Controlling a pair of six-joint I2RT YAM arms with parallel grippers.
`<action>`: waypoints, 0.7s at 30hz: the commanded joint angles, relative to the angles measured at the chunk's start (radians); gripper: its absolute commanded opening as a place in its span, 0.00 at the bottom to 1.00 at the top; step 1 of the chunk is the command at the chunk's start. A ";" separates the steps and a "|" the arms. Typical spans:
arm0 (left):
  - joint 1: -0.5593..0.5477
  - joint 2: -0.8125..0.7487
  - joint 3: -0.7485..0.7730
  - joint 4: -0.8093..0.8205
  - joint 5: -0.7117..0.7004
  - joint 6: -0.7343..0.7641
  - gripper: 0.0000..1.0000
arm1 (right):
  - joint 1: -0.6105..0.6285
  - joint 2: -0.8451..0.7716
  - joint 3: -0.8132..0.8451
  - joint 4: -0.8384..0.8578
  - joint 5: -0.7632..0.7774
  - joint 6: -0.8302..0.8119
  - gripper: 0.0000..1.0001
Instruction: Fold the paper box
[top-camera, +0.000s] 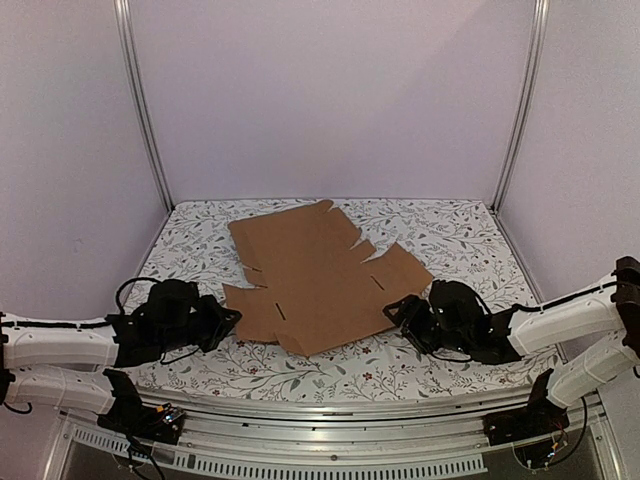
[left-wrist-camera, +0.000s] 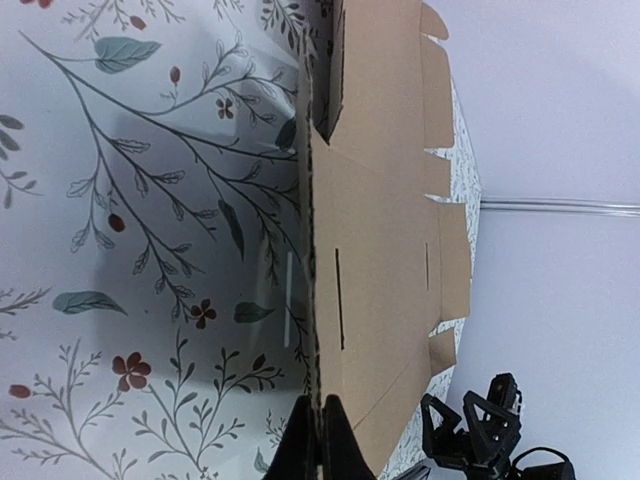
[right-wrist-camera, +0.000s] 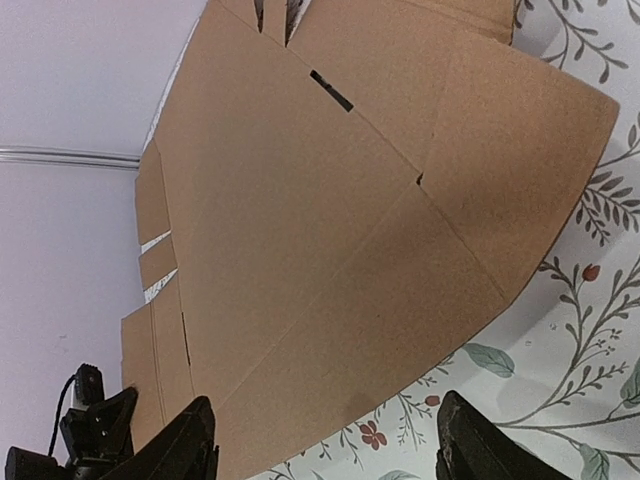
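Cardboard first: the paper box (top-camera: 320, 275) lies unfolded as a flat sheet in the middle of the flowered tablecloth (top-camera: 460, 235), between my two arms. My left gripper (left-wrist-camera: 322, 408) is pinched tight on the sheet's left edge. My right gripper (right-wrist-camera: 325, 430) has its jaws wide apart, one on either side of the sheet's right-hand edge.

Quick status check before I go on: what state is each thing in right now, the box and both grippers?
paper box: unfolded, lying open as a flat sheet.
left gripper: shut, apparently pinching the sheet's left edge.
right gripper: open, at the sheet's right edge, nothing held.
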 joint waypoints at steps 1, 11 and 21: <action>-0.030 0.007 0.012 0.034 -0.011 -0.006 0.00 | 0.009 0.055 0.011 0.082 -0.002 0.044 0.74; -0.043 0.026 0.009 0.056 -0.002 -0.017 0.00 | 0.015 0.168 0.003 0.200 -0.014 0.111 0.66; -0.055 0.017 0.001 0.038 -0.005 -0.016 0.00 | 0.015 0.185 -0.001 0.238 -0.006 0.113 0.51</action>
